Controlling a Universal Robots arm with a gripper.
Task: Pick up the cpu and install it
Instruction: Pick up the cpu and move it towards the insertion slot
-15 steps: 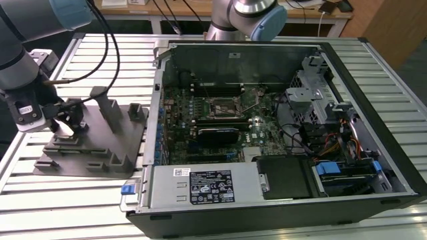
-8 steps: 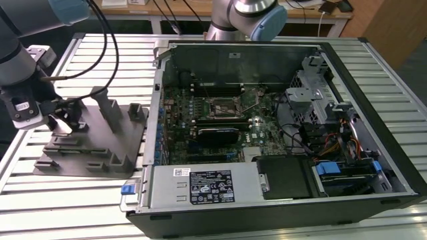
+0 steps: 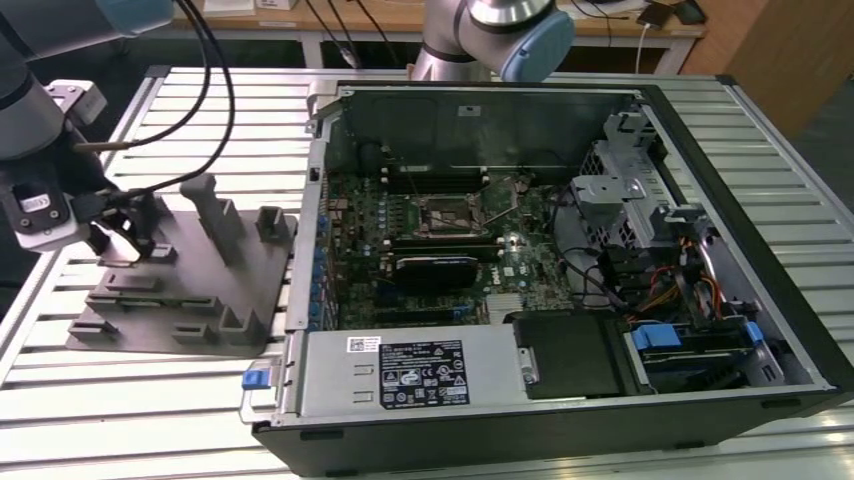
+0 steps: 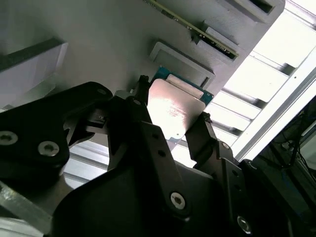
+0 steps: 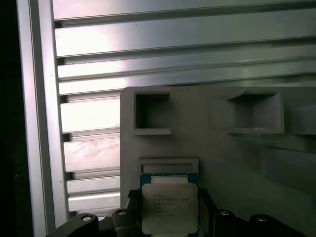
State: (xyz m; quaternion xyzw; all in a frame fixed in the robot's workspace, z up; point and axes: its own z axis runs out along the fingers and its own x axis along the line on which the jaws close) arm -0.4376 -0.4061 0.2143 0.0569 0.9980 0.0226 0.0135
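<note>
While the open computer case (image 3: pixel 534 435) hogs most of the slatted table (image 3: pixel 200 110) in the exterior view, the arm's way over on that view's left, above the grey parts tray (image 3: pixel 174 330) just beside the case. In both wrist views the gripper (image 4: pixel 170 106) (image 5: pixel 169 197) is pinching the cpu (image 4: pixel 173 106) (image 5: pixel 169 207) by two opposite edges, right at its little framed slot on the tray, well apart from the motherboard socket (image 3: pixel 447 212).

We see a slatted metal bench (image 3: pixel 120 410) carrying two things. A grey moulded holder (image 3: pixel 160 330) lies toward the exterior view's left. Just beside it, an open computer case (image 3: pixel 481 125) lies on its side.
</note>
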